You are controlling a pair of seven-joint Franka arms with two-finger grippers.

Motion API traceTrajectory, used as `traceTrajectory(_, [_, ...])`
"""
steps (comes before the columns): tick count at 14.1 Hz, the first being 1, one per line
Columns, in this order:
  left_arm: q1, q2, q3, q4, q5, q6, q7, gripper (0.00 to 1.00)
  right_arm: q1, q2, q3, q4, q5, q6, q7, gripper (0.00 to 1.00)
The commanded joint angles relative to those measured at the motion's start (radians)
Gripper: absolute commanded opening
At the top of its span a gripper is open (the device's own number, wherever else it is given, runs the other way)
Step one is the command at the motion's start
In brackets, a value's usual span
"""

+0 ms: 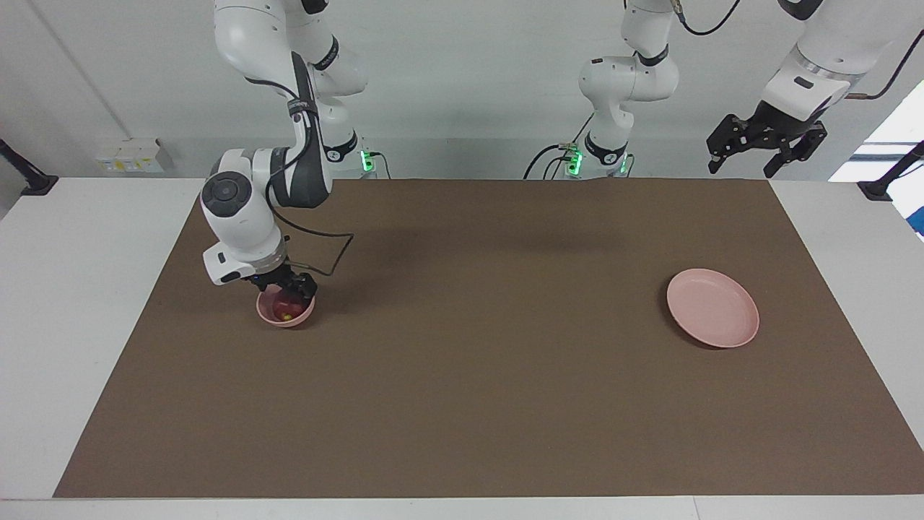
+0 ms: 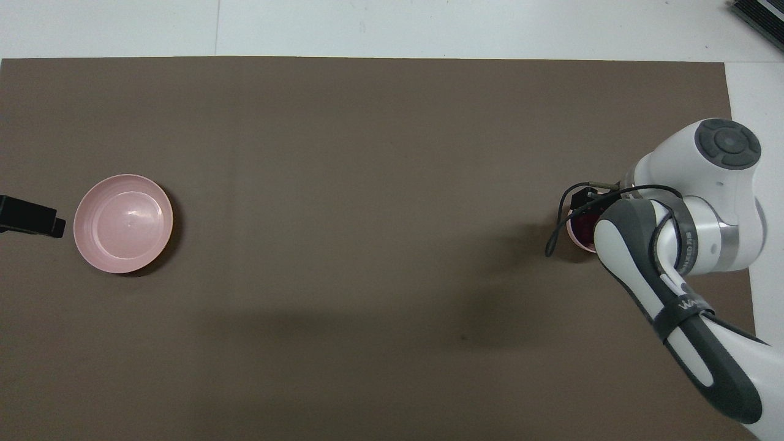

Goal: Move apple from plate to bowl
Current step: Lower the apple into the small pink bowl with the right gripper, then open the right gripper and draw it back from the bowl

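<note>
Plate (image 1: 712, 318) and bowl (image 1: 286, 315): smooth pale pink, plastic-looking, faint sheen on the plate. Mat (image 1: 476, 375): matt brown, paper-like, no gloss. Arm shells (image 1: 238, 209): glossy white, hard, smooth; apple (image 1: 286, 312) skin smooth.

The small dark red apple (image 1: 286, 309), a yellowish spot showing, sits down inside the deep pale pink bowl (image 1: 286, 319) at the right arm's end of the table. The wide, flat pink plate (image 1: 712, 308) lies bare, well apart, toward the left arm's end.
</note>
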Motion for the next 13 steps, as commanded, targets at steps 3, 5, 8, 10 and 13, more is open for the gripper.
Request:
traceTrajectory(3, [0.0,-0.006,-0.001,0.01,0.016,-0.018,-0.01,1.0,-0.003,-0.107,0.004,0.068,-0.033,-0.109,-0.094,1.0])
traceTrajectory(5, [0.0,-0.006,-0.001,0.01,0.016,-0.018,-0.01,1.0,-0.003,-0.147,0.005,0.107,-0.033,-0.151,-0.154,1.0])
traceTrajectory(8, [0.0,-0.006,-0.001,0.01,0.016,-0.018,-0.011,1.0,-0.013,-0.208,0.002,0.202,-0.014,-0.293,-0.228,1.0])
traceTrajectory(10, [0.0,-0.006,-0.001,0.01,0.016,-0.018,-0.01,1.0,-0.014,-0.216,0.001,0.298,-0.011,-0.414,-0.254,1.0])
traceTrajectory(13, [0.0,-0.006,-0.001,0.01,0.016,-0.018,-0.01,1.0,-0.016,-0.216,-0.002,0.41,-0.008,-0.535,-0.304,1.0])
